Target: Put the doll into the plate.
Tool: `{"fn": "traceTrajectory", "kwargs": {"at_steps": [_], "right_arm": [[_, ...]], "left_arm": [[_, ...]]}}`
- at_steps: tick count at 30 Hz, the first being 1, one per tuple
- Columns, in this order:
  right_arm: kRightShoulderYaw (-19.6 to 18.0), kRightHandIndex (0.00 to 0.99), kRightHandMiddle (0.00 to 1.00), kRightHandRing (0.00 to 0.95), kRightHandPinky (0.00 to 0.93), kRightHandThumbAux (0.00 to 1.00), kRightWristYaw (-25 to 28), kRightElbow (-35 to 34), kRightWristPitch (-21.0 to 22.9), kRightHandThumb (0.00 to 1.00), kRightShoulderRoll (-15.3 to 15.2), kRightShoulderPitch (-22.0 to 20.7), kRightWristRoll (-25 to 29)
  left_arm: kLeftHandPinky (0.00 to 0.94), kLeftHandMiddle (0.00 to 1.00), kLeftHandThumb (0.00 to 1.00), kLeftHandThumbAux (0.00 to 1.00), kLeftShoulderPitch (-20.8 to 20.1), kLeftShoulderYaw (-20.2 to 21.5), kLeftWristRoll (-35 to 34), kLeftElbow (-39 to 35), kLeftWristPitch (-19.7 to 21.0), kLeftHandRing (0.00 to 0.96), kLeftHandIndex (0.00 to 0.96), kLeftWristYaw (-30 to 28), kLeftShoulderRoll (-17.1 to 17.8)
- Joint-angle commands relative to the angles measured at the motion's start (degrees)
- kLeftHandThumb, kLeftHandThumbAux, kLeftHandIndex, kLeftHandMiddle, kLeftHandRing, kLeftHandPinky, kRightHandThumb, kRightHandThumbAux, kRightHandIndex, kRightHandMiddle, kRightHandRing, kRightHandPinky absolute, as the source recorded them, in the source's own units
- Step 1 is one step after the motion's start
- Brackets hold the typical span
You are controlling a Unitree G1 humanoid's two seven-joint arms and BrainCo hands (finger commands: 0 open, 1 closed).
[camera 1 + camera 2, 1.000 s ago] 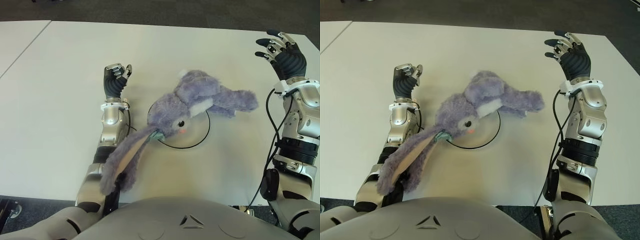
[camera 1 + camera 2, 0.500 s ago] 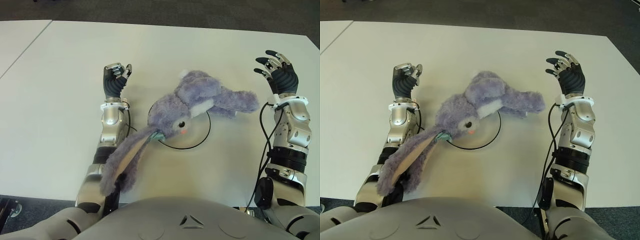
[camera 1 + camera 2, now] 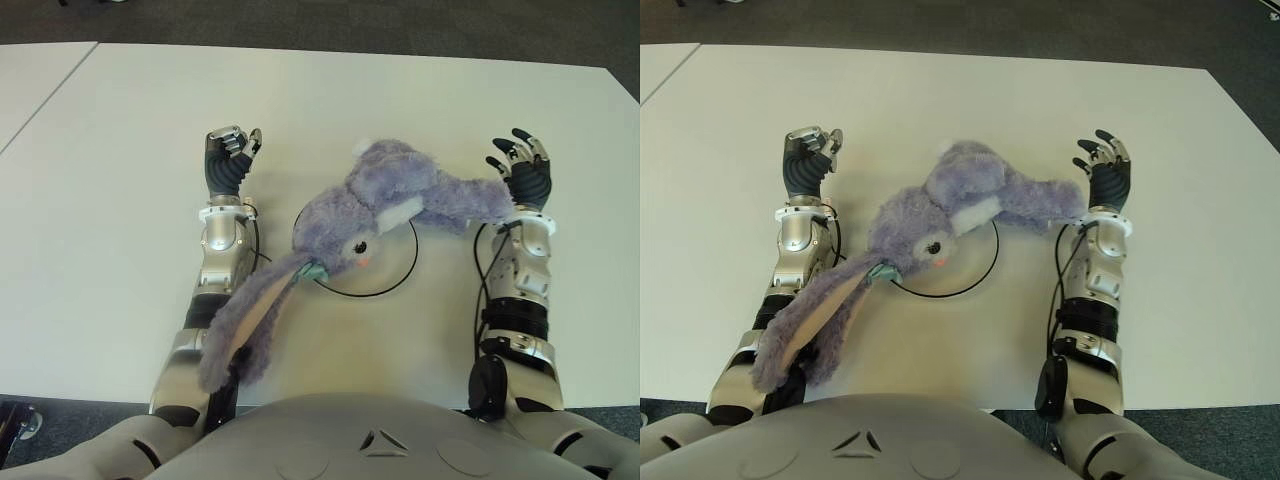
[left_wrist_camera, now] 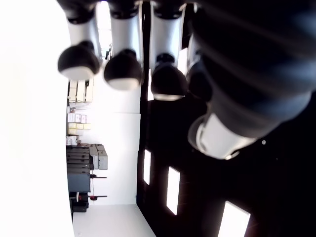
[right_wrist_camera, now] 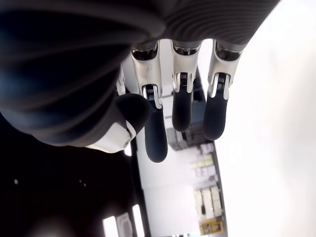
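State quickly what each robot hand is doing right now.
Left hand: curled shut, holding nothing.
Right hand: fingers open, holding nothing, beside the doll.

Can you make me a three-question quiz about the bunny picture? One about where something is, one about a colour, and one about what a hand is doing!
1. Where is the doll's head?
A. on the plate
B. on the floor
C. in a hand

2. What colour is the doll?
A. green
B. purple
C. red

3. What is the right hand doing?
A. squeezing the doll
B. open, holding nothing
C. lifting the plate

Answers: 1 A, its head lies over the ring-shaped plate. 2 B, its fur is purple. 3 B, the fingers are spread beside the doll's limb. The left hand shows left of the doll.
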Motion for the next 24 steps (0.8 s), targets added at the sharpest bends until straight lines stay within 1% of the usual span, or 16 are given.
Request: {"fn": "traceTrajectory", "kwargs": {"at_steps": [1, 4, 8, 11, 13, 15, 21, 24], "right_arm": [[0.3, 0.409, 0.520, 0.614, 0.603, 0.677, -2.7, 4.8, -4.9, 0.843, 1.9, -2.5, -1.1], [0.5, 0.408, 0.542, 0.643, 0.633, 0.676, -3.7, 8.1, -7.6, 0.844, 2.3, -3.4, -1.7], [1.9, 0.413, 0.555, 0.675, 0.652, 0.676, -6.8, 12.9, -11.3, 0.844, 2.9, -4.8, -4.5], [2.7, 0.419, 0.555, 0.704, 0.692, 0.676, -7.5, 14.6, -12.3, 0.842, 2.7, -5.0, -5.5], [3.2, 0.423, 0.555, 0.735, 0.740, 0.677, -7.7, 15.0, -11.6, 0.841, 2.5, -4.9, -5.9], [3.6, 0.424, 0.554, 0.754, 0.765, 0.677, -7.7, 15.1, -10.2, 0.841, 2.3, -4.8, -6.0], [4.9, 0.424, 0.551, 0.796, 0.822, 0.678, -7.0, 14.6, -6.6, 0.840, 1.3, -3.6, -6.3], [5.4, 0.422, 0.549, 0.827, 0.854, 0.679, -6.5, 14.9, -5.8, 0.840, 0.9, -2.5, -6.6]], "left_arm": [[0.858, 0.856, 0.428, 0.769, 6.2, -0.3, 0.6, 2.6, 1.1, 0.863, 0.780, 0.4, -1.8], [0.858, 0.856, 0.430, 0.767, 6.5, -0.3, 0.8, 2.2, 1.2, 0.862, 0.780, 0.5, -1.8], [0.857, 0.855, 0.444, 0.761, 6.7, -0.1, 1.3, 1.7, 1.5, 0.859, 0.774, 1.3, -2.0], [0.854, 0.854, 0.452, 0.757, 6.8, -0.1, 1.6, 1.5, 1.7, 0.857, 0.772, 1.5, -2.0], [0.852, 0.854, 0.452, 0.758, 7.0, 0.0, 1.6, 1.1, 1.9, 0.856, 0.773, 1.5, -2.0], [0.849, 0.855, 0.449, 0.762, 7.1, 0.0, 1.6, 0.9, 2.0, 0.857, 0.776, 1.5, -1.9], [0.849, 0.857, 0.439, 0.771, 7.6, 0.0, 1.5, 0.1, 2.5, 0.858, 0.781, 1.4, -1.9], [0.851, 0.858, 0.433, 0.775, 8.0, 0.0, 1.5, -0.4, 2.7, 0.858, 0.782, 1.6, -2.0]]}}
